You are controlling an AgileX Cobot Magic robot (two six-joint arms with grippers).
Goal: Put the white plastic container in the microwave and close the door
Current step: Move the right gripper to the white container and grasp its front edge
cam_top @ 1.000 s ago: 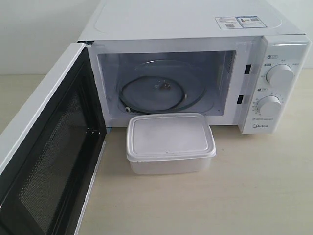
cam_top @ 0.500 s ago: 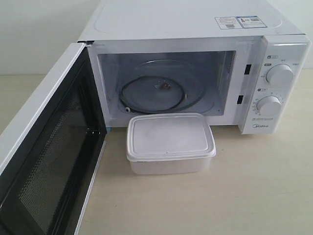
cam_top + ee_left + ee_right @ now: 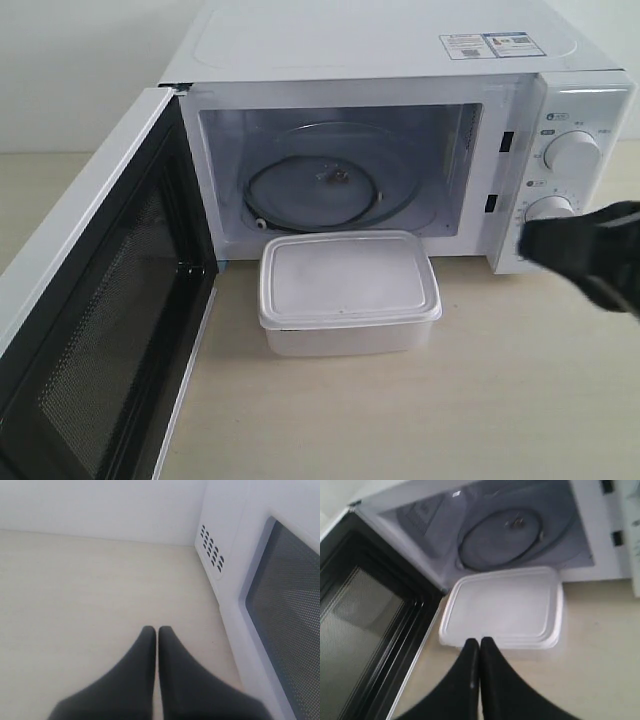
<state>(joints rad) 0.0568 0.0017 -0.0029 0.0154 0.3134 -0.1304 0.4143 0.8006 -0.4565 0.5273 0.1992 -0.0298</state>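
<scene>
We see the right gripper (image 3: 532, 244) in the exterior view only as a blurred dark shape in front of the lower dial (image 3: 548, 208) of the microwave (image 3: 380, 40), and its jaws cannot be read there. The right wrist view shows them pressed together with nothing between them (image 3: 479, 643). Just ahead of those tips, not touching them, lies the white plastic container (image 3: 505, 605), lid on, resting on the table (image 3: 450, 420) against the front of the open cavity. Beyond the container from this gripper we see the glass turntable (image 3: 502, 537). The door (image 3: 100, 330) stands swung wide on the far side of the container from the gripper. Only the left wrist view shows the left gripper (image 3: 157, 630), also closed and empty, low over bare table. Beside it are the outer face of the door with its mesh window (image 3: 287, 625) and, farther ahead, a patch of vent holes (image 3: 212, 550). The table is pale, wood-grained and matte. A plain light wall (image 3: 80, 70) rises behind the microwave.
</scene>
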